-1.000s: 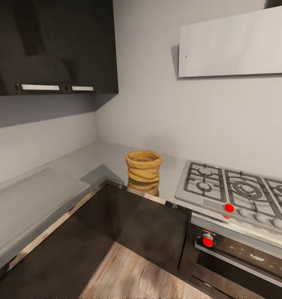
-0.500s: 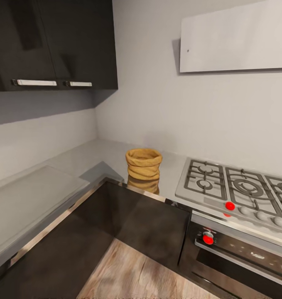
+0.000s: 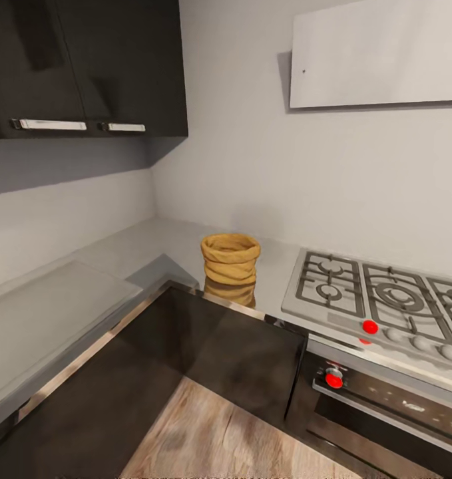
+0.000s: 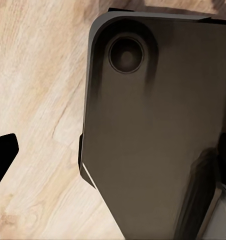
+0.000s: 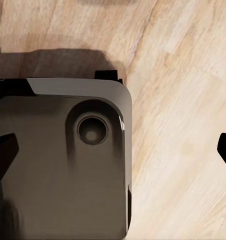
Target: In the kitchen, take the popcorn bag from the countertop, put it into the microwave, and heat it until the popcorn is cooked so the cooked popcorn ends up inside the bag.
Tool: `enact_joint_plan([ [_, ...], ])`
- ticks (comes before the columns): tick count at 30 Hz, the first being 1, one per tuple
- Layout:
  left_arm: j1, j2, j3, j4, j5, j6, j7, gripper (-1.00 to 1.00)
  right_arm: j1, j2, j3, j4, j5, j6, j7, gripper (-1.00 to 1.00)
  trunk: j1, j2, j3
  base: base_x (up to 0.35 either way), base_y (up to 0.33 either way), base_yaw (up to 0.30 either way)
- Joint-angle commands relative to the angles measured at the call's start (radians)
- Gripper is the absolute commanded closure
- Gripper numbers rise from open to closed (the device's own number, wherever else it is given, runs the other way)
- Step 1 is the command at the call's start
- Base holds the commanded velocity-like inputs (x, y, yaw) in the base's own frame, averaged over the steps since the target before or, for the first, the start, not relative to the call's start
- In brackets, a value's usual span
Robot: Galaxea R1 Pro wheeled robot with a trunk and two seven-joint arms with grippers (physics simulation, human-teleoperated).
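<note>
The popcorn bag (image 3: 230, 258), a squat golden-brown sack with a rolled rim, stands upright on the steel countertop (image 3: 166, 243) near the inner corner, just left of the gas hob. What is inside the bag is hidden, so the popcorn is out of sight, and the microwave is out of view. The left gripper (image 4: 118, 160) and the right gripper (image 5: 118, 155) both hang over the pale wood floor beside the robot's dark base. Each has its black fingertips (image 5: 3, 155) spread far apart with nothing between them.
A gas hob (image 3: 379, 299) with grey grates and red knobs sits right of the bag, above a steel oven (image 3: 385, 406). Dark upper cabinets (image 3: 86, 66) hang at the left, a pale hood (image 3: 379, 56) at the right. Dark cabinet fronts (image 3: 239, 359) border the wood floor (image 3: 219, 432).
The whole head view has shifted a little, with cabinet handles and hood sliding upward in the picture, so the camera moved. The bag stands where it was on the countertop.
</note>
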Motion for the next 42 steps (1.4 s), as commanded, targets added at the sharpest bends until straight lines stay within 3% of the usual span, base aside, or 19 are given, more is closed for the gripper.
enact_joint_plan([
  [1, 0.000, 0.000, 0.000, -0.001, 0.009, -0.002, 0.000, -1.00, -0.001, -0.001, -0.008, 0.003, 0.005, -0.005, 0.001, -1.00, 0.000, -0.001, -0.003, 0.000, 0.000, 0.000],
  [42, 0.000, 0.000, 0.000, -0.001, 0.009, -0.002, 0.000, -1.00, -0.001, -0.002, -0.009, 0.003, 0.005, -0.005, 0.001, -1.00, 0.000, -0.001, -0.068, 0.000, 0.000, 0.000],
])
